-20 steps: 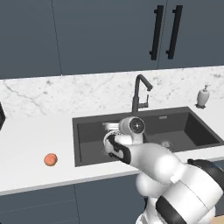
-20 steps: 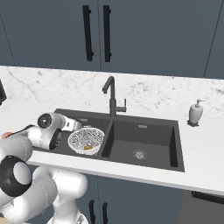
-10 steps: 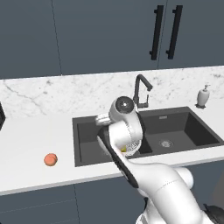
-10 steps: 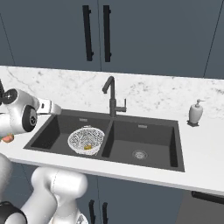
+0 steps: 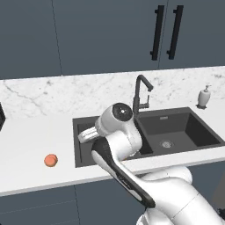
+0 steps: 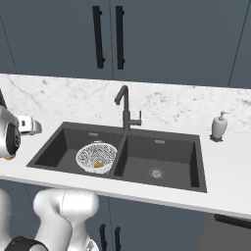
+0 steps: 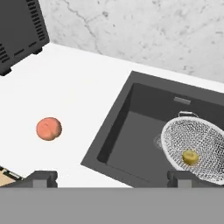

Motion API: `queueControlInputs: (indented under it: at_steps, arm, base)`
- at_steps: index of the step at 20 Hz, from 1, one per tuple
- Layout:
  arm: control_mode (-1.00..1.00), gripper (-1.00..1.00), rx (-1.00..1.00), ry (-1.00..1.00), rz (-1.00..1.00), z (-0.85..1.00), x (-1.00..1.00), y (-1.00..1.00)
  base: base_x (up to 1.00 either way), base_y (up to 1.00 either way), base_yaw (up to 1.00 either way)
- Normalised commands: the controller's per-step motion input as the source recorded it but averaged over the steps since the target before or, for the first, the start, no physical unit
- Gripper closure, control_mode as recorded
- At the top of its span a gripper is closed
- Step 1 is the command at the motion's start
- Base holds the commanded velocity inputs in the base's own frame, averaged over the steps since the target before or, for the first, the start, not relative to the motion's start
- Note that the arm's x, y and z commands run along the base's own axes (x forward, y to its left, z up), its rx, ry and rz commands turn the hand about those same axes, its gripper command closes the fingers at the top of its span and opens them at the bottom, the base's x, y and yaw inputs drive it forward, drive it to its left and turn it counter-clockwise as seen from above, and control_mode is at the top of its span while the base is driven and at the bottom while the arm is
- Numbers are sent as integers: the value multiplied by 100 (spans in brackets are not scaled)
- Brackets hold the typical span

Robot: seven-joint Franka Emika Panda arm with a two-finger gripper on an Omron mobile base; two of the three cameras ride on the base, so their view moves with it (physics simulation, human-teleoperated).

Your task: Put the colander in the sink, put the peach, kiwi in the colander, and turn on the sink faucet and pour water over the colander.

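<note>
Charcoal double sink (image 6: 162, 142) holds one colander (image 6: 96, 157) in its left basin, one kiwi (image 7: 190, 157) inside it; we count one peach (image 7: 48, 128) on the white table (image 7: 74, 92), well apart. Our tool (image 7: 111, 177), jaws wide apart and empty, hovers above the sink's left rim.

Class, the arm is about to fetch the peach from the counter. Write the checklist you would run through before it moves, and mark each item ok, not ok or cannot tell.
1. Colander sits in the left basin of the sink: ok.
2. Kiwi lies inside the colander: ok.
3. Peach lies alone on the white counter, left of the sink: ok.
4. Gripper is open and holds nothing: ok.
5. Peach in the colander: not ok, not yet.
6. Faucet running: not ok, no stream visible.
</note>
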Motion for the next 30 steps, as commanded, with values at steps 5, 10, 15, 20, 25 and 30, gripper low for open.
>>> queueControlInputs:
  at_steps: [5,10,15,20,25,30]
  arm:
    - [-100,-100,6,11,26,-12,-47,67]
    - [-100,-100,-1,21,19,0,-14,66]
    - [-100,-100,-8,20,6,0,0,45]
    - [-100,-100,-10,10,-1,-20,1,24]
    - [-100,-100,-5,5,-3,-43,19,16]
    - [-100,-100,0,5,-4,-37,34,2]
  base:
    - [0,0,0]
    - [0,0,0]
    - [0,0,0]
    - [0,0,0]
    - [0,0,0]
    - [0,0,0]
